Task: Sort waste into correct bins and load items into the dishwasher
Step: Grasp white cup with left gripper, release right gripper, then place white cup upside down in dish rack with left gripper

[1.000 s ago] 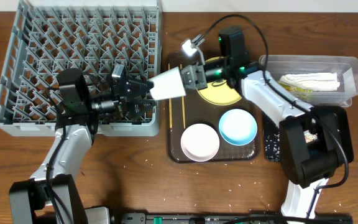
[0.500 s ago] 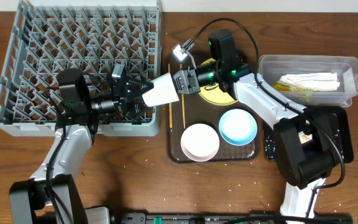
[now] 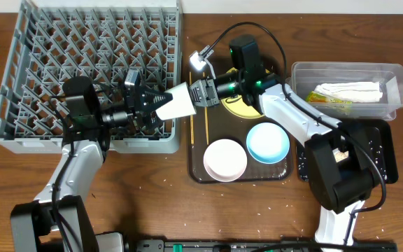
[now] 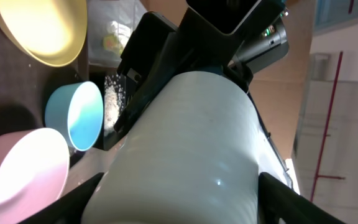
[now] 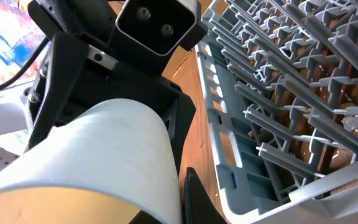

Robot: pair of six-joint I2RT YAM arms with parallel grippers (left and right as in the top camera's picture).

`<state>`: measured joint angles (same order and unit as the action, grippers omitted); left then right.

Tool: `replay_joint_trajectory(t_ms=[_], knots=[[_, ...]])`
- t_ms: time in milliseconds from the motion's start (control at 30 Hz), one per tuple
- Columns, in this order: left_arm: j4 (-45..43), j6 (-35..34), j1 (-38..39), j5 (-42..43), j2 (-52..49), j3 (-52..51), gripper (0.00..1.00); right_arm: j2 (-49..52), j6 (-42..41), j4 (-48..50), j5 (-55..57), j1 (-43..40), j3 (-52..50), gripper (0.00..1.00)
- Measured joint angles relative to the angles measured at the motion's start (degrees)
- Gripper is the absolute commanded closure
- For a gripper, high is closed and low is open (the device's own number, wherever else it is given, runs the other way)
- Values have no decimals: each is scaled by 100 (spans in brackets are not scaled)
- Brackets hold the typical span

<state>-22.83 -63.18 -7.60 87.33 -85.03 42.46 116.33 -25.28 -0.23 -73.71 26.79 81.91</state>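
- As the cup (image 3: 176, 102) hangs sideways by the rack's (image 3: 47, 70) edge, I see right fingers (image 5: 194, 196) pinching its rim.
- left fingers (image 4: 73, 196) flank it; grip unclear.

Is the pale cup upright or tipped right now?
Tipped on its side: the pale cup lies roughly level in mid-air, one end held by the right gripper, the other end inside the open left gripper.

Yellow plate (image 3: 245, 109) mostly hidden under right arm (image 3: 292, 115); black tray (image 3: 304, 164) largely covered by arm base; cup (image 4: 191, 143) cut off below
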Motion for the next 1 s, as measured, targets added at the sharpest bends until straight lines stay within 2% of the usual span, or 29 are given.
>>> replay_joint_trajectory(t_ms=[100, 200, 267, 333, 467, 567, 600, 633, 800, 1000], knots=[[-13, 55, -9, 9, -2, 0, 49, 0, -22, 0, -20, -2, 7, 98], [-15, 107, -17, 42, -2, -2, 60, 0, -28, -9, -33, -4, 9, 70], [-22, 133, -2, 59, -2, 0, 64, 7, -79, -37, 61, 4, 9, 58], [-61, 179, 13, 85, -2, 0, 65, 22, -63, 2, 120, 15, 7, 46], [-426, 216, 22, 87, -2, 0, 77, 31, -94, 44, 146, -11, 7, 32], [-911, 157, 22, 87, -2, 0, 78, 31, -109, -4, 142, -153, 9, 20], [-1058, 105, 22, 76, -2, 0, 78, 31, -105, -50, 142, -221, 9, 14], [-1180, 46, 22, 61, -2, 0, 78, 31, -105, -136, 149, -310, 11, 1], [-1519, -225, 11, -396, -2, 0, 78, 31, 83, -748, 376, -1032, 15, 1], [-1519, -470, -234, -1292, -2, 0, 80, -28, 765, -2087, 1333, -1226, 7, 1]])
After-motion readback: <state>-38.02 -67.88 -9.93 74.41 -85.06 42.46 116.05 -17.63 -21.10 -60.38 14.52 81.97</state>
